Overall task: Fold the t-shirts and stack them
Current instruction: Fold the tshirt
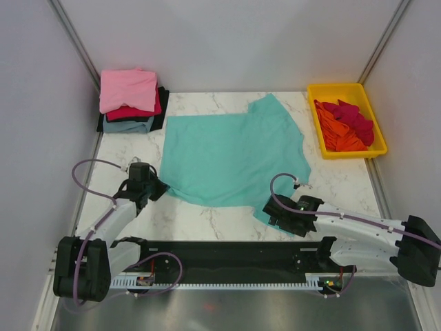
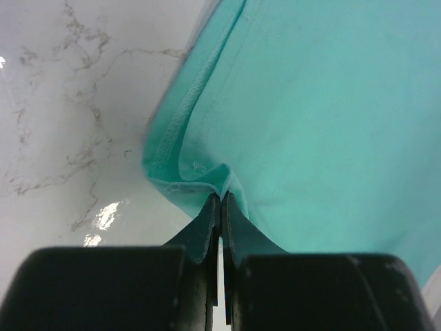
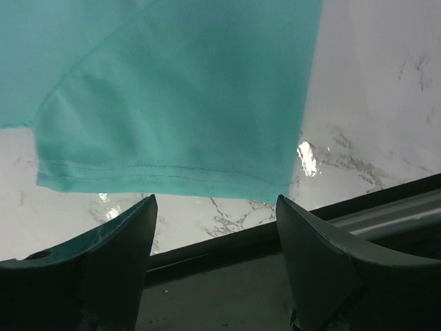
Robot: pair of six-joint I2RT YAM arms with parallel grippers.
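A teal-green t-shirt (image 1: pixel 231 158) lies spread flat on the marble table. My left gripper (image 1: pixel 158 187) is shut on its near left corner; in the left wrist view the jaws (image 2: pixel 222 196) pinch a fold of the teal cloth (image 2: pixel 324 117). My right gripper (image 1: pixel 270 214) is open and empty, just before the shirt's near right sleeve, whose hem (image 3: pixel 165 172) lies just beyond the open fingers (image 3: pixel 131 227). A stack of folded shirts (image 1: pixel 131 100), pink on top over crimson, grey-blue and black, sits at the far left. Red and orange shirts (image 1: pixel 348 124) lie in the tray.
A yellow plastic tray (image 1: pixel 329 92) stands at the far right. Grey walls close in the table on three sides. A black rail (image 1: pixel 227 252) with the arm bases runs along the near edge. Bare marble (image 1: pixel 220 222) shows between the shirt and the rail.
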